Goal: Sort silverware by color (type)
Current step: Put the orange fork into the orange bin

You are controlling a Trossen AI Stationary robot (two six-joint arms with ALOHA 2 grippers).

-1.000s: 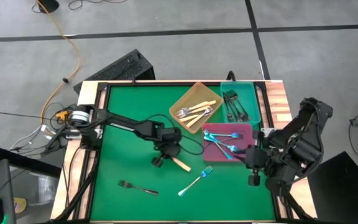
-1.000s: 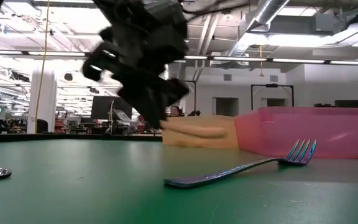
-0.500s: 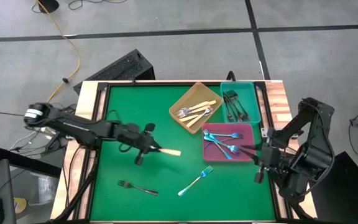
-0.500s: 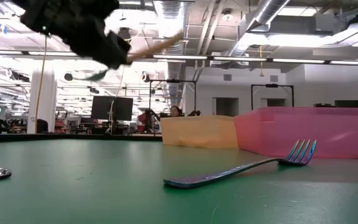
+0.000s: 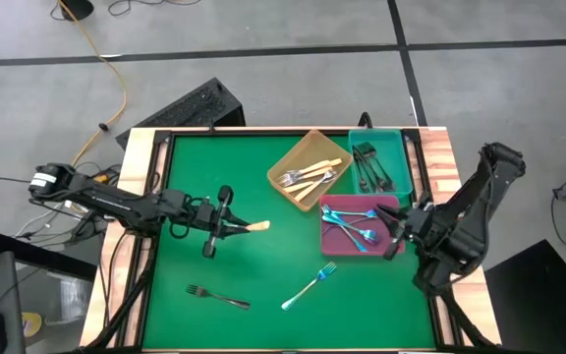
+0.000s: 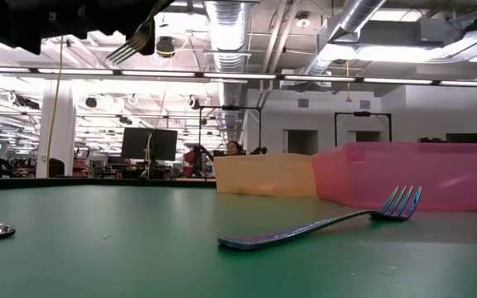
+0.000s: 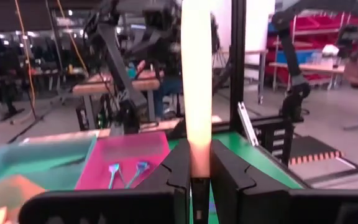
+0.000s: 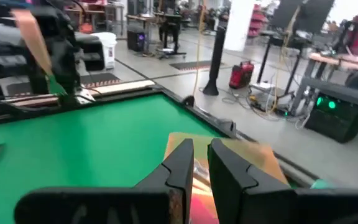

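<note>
A: What did the left gripper (image 5: 226, 227) have?
B: Its fingers were clamped on 1 cream-handled fork with silver tines (image 5: 254, 227), lifted above the green mat's (image 5: 214, 177) left-centre.
A: And the right gripper (image 5: 393, 236)?
B: Nearly closed, empty, beside the pink rectangular tray (image 5: 389, 205).

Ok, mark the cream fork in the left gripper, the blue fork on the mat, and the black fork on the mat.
cream fork (image 5: 255, 226), high view, on its handle.
blue fork (image 5: 311, 286), high view, mid-handle.
black fork (image 5: 217, 297), high view, mid-handle.

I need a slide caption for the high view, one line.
Left tool lifts a cream-handled fork above the green table; right tool waits by the pink tray.
</note>
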